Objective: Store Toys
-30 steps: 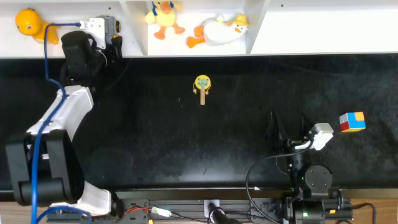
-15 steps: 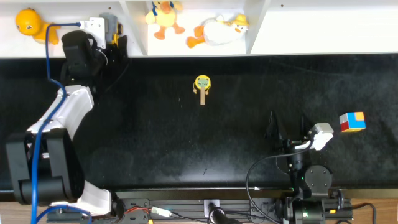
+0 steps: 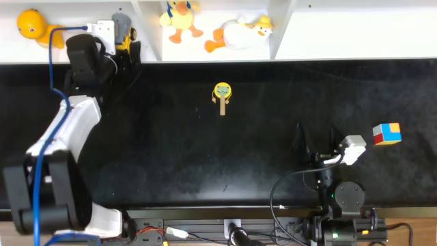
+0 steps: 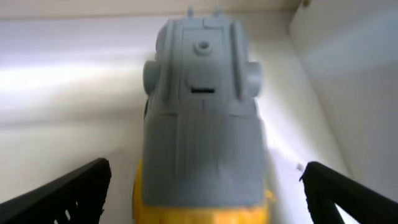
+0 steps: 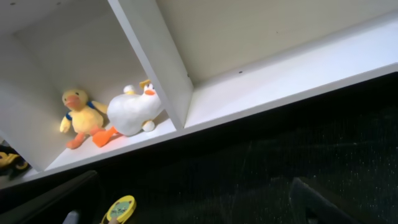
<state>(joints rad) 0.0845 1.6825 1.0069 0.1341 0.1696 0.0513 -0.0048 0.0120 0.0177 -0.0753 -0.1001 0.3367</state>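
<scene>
the grey and yellow toy truck (image 4: 202, 124) is sitting inside the left compartment of the white shelf (image 3: 341, 31), close to the wall that divides it from the middle compartment, with its grey top facing the left arm's camera. the left pincer (image 4: 204, 174) is hovering right at the truck with its two fingers (image 4: 81, 186) spread wide, one on each side and both standing clear of the toy, so it is released and gripping nothing. whether the truck is resting fully on the shelf floor i cannot tell.

at the far end of that same compartment an orange duck (image 3: 31, 24) is lying well apart from the truck. in the middle compartment a yellow duck (image 3: 181, 17) is sitting just beside a white goose (image 3: 239, 34); the right compartment is showing bare white boards.

out on the black worktop (image 3: 171, 137), a yellow toy on a stick (image 3: 222, 96) is lying near the middle, a little way in front of the shelf. a coloured cube (image 3: 386, 134) is sitting towards the right edge.

the right pincer (image 3: 315, 137) is hanging well above the worktop near its own base, well to the left of the cube and not touching it, its fingers parted and holding nothing, and it is pointing towards the shelf.
</scene>
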